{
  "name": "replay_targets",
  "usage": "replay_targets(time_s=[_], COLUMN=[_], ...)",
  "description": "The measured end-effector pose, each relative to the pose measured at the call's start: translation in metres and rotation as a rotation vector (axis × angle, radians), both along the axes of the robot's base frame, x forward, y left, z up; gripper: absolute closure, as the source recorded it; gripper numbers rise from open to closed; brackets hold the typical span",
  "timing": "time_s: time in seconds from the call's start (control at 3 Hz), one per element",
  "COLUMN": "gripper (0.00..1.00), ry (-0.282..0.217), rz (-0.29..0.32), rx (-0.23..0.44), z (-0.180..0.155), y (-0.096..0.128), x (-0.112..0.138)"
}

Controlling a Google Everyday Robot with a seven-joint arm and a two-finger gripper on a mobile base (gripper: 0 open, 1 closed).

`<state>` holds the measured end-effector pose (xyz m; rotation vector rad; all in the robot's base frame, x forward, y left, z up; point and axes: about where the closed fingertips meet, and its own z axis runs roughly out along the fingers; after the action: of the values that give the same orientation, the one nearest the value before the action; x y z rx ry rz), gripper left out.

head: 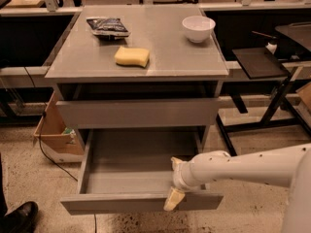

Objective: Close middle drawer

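The middle drawer of the grey cabinet is pulled far out; its shallow grey box is empty and its plain flat front faces me at the bottom. My gripper comes in from the right on a white arm and sits at the right part of the drawer front. Its two cream fingers stand apart: one fingertip hangs over the outer face of the front, the other lies above, inside the drawer. The gripper is open and holds nothing.
The drawer front above is shut. On the cabinet top lie a yellow sponge, a white bowl and a dark snack bag. A cardboard box stands at the left, a black stand at the right, a shoe bottom left.
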<state>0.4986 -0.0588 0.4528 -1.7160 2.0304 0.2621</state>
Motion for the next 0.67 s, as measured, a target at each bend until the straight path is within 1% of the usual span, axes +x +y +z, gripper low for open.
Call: replay_targets(time_s=[0.33, 0.67], gripper=[0.16, 0.39], ry=[-0.019, -0.037], rz=[-0.014, -0.02], rx=[0.011, 0.014], z=[-0.019, -0.022], y=[0.002, 0.002], x=[0.024, 0.036])
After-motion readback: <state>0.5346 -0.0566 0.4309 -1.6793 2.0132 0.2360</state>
